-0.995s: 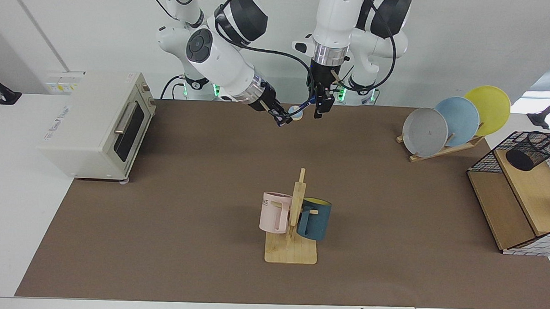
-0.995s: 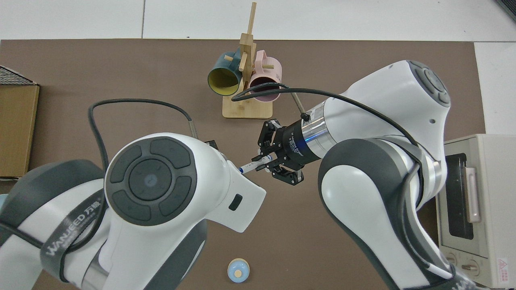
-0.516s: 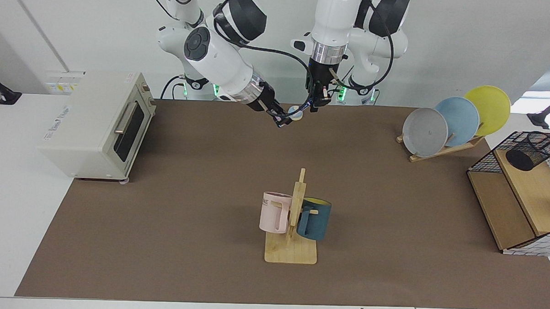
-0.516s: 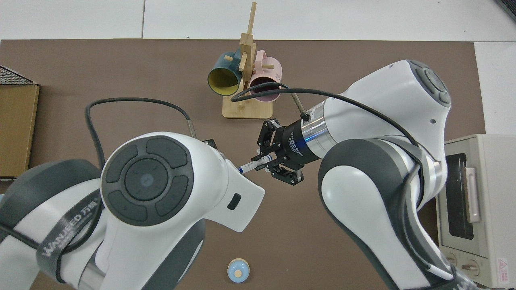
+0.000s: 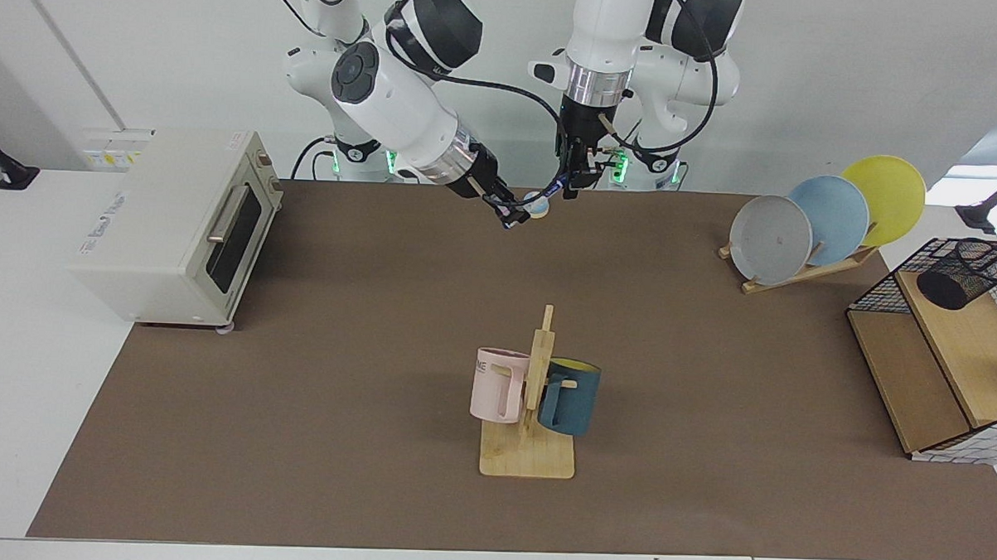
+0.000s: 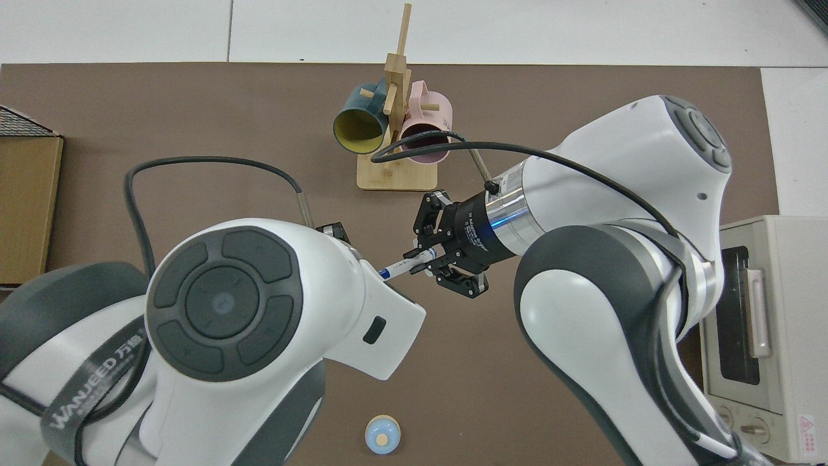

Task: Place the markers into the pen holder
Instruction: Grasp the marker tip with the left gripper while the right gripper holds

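Lifted slightly, left hand (image 5: 570, 183) hides its fingers; right hand (image 6: 424, 254) grips the marker (image 6: 402, 265), which may slip during handover.

White marker (image 6: 404, 266) with blue end, black mesh pen holder (image 5: 963, 273), brown table (image 5: 337, 390)

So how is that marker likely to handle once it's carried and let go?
The marker is a slim, straight barrel, so probably stiff and light. The right gripper pinches it near one end, so it could pivot in the grip. Being round, it would likely roll if it landed on the table rather than in the pen holder.
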`<state>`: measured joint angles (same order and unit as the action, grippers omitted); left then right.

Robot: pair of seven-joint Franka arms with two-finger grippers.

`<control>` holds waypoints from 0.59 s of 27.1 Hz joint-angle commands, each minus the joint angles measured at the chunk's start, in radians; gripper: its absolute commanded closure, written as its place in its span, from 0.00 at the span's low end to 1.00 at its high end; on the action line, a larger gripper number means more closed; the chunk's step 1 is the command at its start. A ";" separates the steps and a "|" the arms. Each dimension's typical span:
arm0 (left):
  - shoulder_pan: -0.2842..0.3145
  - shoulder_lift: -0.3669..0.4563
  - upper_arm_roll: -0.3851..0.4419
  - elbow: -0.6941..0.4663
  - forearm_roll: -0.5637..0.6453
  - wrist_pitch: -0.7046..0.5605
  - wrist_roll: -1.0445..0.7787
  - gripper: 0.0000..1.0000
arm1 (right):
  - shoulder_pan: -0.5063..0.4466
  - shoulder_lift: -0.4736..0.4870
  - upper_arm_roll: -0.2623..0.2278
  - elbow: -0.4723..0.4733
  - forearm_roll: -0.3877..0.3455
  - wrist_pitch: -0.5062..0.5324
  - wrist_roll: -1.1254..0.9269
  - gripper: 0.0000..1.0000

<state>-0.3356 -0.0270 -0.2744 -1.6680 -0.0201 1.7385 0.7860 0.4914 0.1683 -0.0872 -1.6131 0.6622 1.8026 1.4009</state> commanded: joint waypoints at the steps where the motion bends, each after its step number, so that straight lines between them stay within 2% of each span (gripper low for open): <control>1: 0.000 -0.005 0.009 0.037 0.014 -0.001 0.001 0.78 | -0.005 -0.019 0.011 -0.033 -0.016 -0.028 -0.030 1.00; 2: 0.000 -0.005 0.008 0.039 0.014 -0.001 0.001 0.76 | -0.005 -0.019 0.011 -0.033 -0.015 -0.028 -0.030 1.00; 3: 0.000 -0.005 0.008 0.040 0.014 -0.001 0.001 0.70 | -0.004 -0.019 0.009 -0.033 -0.016 -0.028 -0.030 1.00; 4: -0.002 -0.007 0.008 0.040 0.015 -0.001 0.001 0.59 | -0.004 -0.019 0.010 -0.033 -0.016 -0.026 -0.030 1.00; 6: -0.002 -0.008 0.011 0.040 0.016 0.003 0.010 0.54 | -0.004 -0.021 0.011 -0.034 -0.016 -0.025 -0.028 1.00; 12: -0.002 -0.011 0.014 0.039 0.014 0.001 0.032 0.55 | -0.001 -0.021 0.009 -0.037 -0.016 -0.022 -0.025 1.00; 16: -0.003 -0.011 0.014 0.039 0.012 0.001 0.032 0.67 | -0.001 -0.019 0.011 -0.037 -0.016 -0.022 -0.026 1.00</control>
<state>-0.3359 -0.0345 -0.2751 -1.6462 -0.0198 1.7374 0.7955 0.4926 0.1678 -0.0842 -1.6191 0.6621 1.8004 1.4009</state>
